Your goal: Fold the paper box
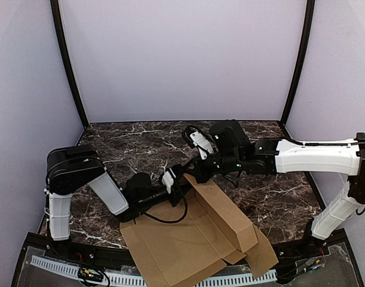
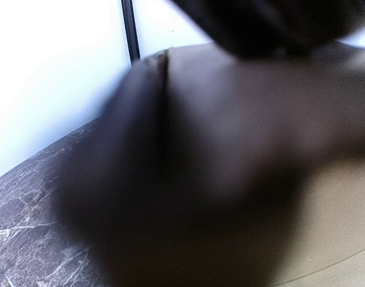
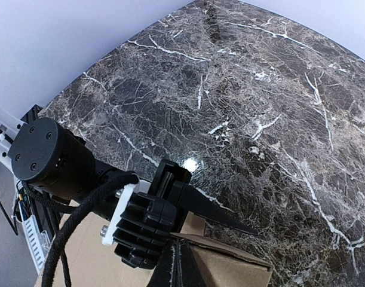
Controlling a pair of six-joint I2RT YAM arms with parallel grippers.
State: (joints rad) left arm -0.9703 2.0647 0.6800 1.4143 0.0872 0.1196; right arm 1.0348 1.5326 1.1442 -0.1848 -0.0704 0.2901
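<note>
where the left arm reaches in from the table's (image 1: 140,140) left edge, the left gripper (image 1: 181,177) meets the far corner of the paper box (image 1: 191,242). its own view is a dark blur, so i cannot tell whether it is spread or pinching. the box lies mostly flat at the middle of the near edge, overhanging it, one flap raised. the right gripper (image 3: 177,269), pressed together, rests at that flap's top edge, just beside the left one.
</note>
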